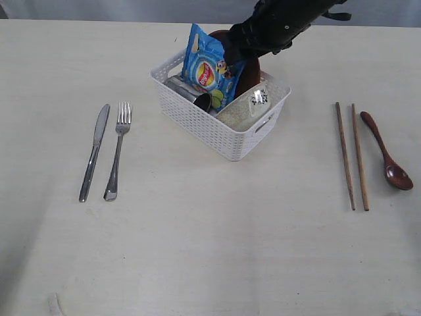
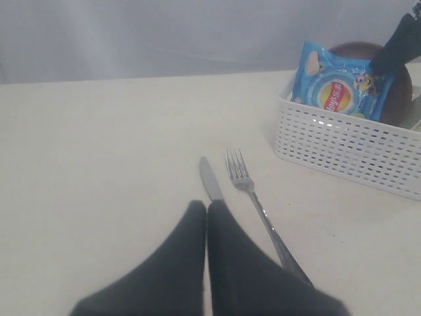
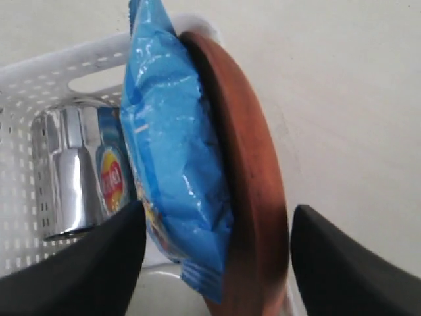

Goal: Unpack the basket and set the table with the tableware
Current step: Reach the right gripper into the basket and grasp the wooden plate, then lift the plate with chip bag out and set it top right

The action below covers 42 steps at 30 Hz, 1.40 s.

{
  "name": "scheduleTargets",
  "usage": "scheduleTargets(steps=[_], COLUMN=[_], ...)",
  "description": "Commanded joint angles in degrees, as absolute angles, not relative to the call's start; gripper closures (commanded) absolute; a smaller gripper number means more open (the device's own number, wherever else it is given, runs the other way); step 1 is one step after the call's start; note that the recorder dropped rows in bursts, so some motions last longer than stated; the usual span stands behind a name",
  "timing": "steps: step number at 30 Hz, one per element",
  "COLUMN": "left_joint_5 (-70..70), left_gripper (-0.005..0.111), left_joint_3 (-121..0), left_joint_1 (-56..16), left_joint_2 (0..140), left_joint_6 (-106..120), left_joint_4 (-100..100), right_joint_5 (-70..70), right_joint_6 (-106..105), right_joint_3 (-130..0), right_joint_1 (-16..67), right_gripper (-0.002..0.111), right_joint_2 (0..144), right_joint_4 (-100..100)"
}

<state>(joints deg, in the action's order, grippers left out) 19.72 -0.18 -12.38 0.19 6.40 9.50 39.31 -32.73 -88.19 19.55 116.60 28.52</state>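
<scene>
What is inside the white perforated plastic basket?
A blue chip bag, a brown round plate against it, a shiny steel cup on its side, a clear container. Anything beneath them is covered.

Cream surface (image 1: 210, 257): basket (image 1: 210, 128) under the right tool (image 3: 217, 220), knife (image 1: 94, 148) and fork (image 1: 117, 153) before the left tool (image 2: 206, 214), chopsticks (image 1: 345, 155) and spoon (image 1: 381, 146) well apart.

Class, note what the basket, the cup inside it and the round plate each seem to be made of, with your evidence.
Basket: likely plastic, matte white, moulded grid of holes.
Cup: likely polished steel, mirror-like, reflecting the print of the chip bag.
Round plate: possibly wood, smooth reddish brown, satin sheen; grain unclear.
</scene>
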Motion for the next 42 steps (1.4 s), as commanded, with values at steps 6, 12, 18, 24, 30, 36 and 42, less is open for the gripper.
scheduleTargets(steps=[6,12,18,24,30,36,42], left_joint_5=[19.6,19.6,19.6,19.6,19.6,19.6,19.6], left_gripper=[0.107,0.107,0.107,0.107,0.107,0.107,0.107], left_joint_3=[0.0,0.0,0.0,0.0,0.0,0.0,0.0], left_joint_1=[-12.7,-12.7,-12.7,-12.7,-12.7,-12.7,-12.7], left_joint_2=[0.0,0.0,0.0,0.0,0.0,0.0,0.0], left_joint_6=[6.3,6.2,6.2,6.2,6.2,6.3,6.3], left_joint_4=[9.4,9.4,9.4,9.4,9.4,9.4,9.4], right_joint_5=[37.6,34.4,34.7,34.8,35.3,38.5,42.5], right_joint_6=[-36.1,-35.4,-35.3,-35.3,-35.3,-34.3,-30.7], right_joint_3=[-88.6,-88.6,-88.6,-89.3,-93.1,-97.6,-99.2], right_joint_1=[22.5,25.5,26.1,26.1,26.1,23.3,11.8], right_gripper=[0.048,0.077,0.109,0.109,0.109,0.109,0.109], right_joint_2=[117.2,117.2,117.2,114.5,109.4,105.1,104.6], right_joint_4=[30.9,26.1,25.1,25.1,25.1,25.1,28.3])
